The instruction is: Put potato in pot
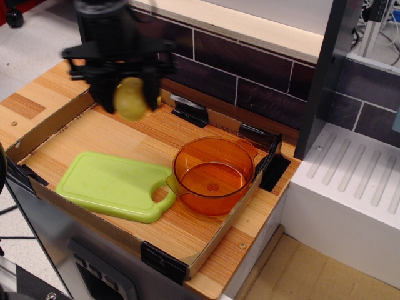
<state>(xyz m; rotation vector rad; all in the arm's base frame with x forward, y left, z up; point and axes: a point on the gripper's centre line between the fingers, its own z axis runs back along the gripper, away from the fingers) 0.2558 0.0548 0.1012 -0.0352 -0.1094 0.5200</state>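
My black gripper (129,95) is shut on the pale yellow-tan potato (130,99) and holds it in the air above the back left of the wooden tray, blurred by motion. The transparent orange pot (213,175) with two small side handles stands empty at the tray's right side, to the right of and below the gripper in the picture. The potato is well apart from the pot.
A lime-green cutting board (112,185) lies flat at the tray's front left, its handle touching the pot. The cardboard-edged tray (212,240) has black corner clips. A dark brick back wall (237,69) and a white drainboard (350,187) stand behind and to the right.
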